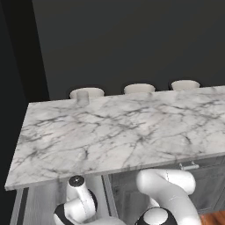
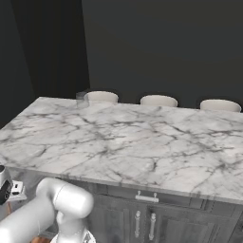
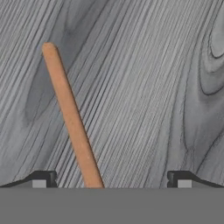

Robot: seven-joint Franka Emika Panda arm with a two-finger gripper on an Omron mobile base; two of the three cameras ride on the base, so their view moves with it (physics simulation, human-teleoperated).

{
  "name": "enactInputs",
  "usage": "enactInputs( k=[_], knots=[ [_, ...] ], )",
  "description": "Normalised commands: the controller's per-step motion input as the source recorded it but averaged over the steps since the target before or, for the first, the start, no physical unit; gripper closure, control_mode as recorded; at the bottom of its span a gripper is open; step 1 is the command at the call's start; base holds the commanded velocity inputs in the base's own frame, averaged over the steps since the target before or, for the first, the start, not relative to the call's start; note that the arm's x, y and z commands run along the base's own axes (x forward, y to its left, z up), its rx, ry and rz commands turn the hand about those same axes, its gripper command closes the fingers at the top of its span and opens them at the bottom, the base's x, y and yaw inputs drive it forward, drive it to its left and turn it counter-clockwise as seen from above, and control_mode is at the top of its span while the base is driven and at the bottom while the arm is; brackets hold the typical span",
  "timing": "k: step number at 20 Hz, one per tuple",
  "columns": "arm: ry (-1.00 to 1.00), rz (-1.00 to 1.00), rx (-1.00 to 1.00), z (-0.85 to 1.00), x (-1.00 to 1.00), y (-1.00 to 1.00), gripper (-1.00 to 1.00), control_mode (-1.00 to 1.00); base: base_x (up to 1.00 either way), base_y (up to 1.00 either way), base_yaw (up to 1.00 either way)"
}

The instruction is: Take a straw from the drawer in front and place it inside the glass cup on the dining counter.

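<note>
Thin orange-brown straw [image 3: 70, 118], wood-grain surface.

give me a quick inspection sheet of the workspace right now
surface: long white-grey marble dining counter with dark veins, on dark grey cabinets
job's things: small clear glass cup upright near the counter's far edge; thin orange-brown straw lying on grey wood-grain, running down between the fingertips
clutter: nothing seen
grippers: gripper open, fingertips either side of the straw, not closed on it
cables: nothing seen
surroundings: three round pale stool seats behind the counter, dark wall, silver bar handle below the counter edge
</note>
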Motion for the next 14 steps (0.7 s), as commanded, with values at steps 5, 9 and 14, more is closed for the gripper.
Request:
enactInputs(
  k=[5,9,14],
  knots=[
    [0.01,-0.07,0.00,-0.40,0.01,0.12,1.00,-1.00,0.00,0.00,0.00],
    [0.04,-0.06,0.00,-0.43,0.00,0.21,1.00,-1.00,0.00,0.00,0.00],
    [0.08,-0.04,0.00,-0.38,-0.18,0.13,1.00,-1.00,0.00,0.00,0.00]
  ],
)
